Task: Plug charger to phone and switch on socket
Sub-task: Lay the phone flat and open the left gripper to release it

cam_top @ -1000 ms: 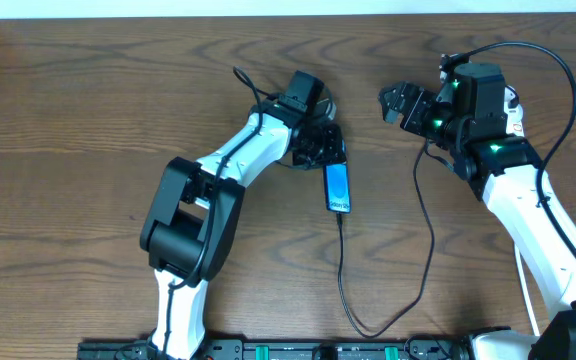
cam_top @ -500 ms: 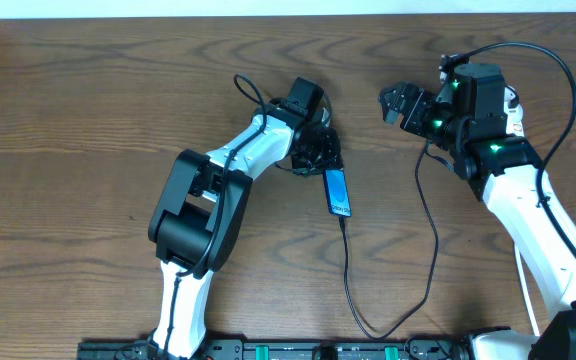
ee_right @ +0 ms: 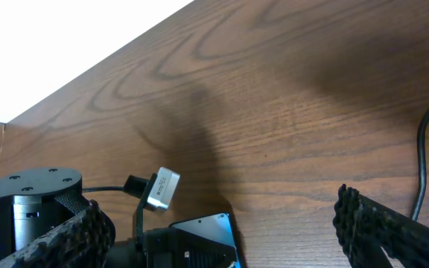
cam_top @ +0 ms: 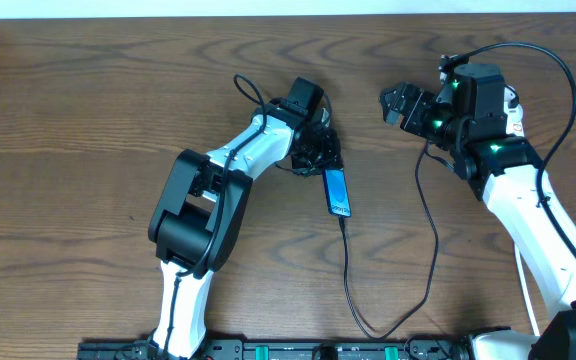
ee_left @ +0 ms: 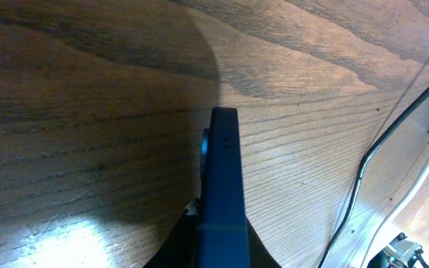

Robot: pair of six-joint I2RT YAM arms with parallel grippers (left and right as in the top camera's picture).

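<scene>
The phone (cam_top: pixel 338 191) is clamped at its upper end by the left gripper (cam_top: pixel 325 164), tilted on edge, its lower end met by the charger (cam_top: pixel 346 270) (seating cannot be judged). It should be lowered flat without the cable being tugged. The right gripper (cam_top: pixel 394 104) is spread, empty.

Table (cam_top: pixel 88 100): brown wood with marked grain, smooth, faintly shiny where lit beside the left claw (cam_top: pixel 323 158). Phone (cam_top: pixel 338 190) at that claw: glossy cyan screen, smooth dark edge. Charger (cam_top: pixel 346 270) below the phone: thin black cable, matt. Fingers (ee_right: pixel 382 227) of the right claw (cam_top: pixel 390 105): black, rough, grainy surface. Arm shells (cam_top: pixel 533 215) behind the claws: smooth white plastic.
</scene>
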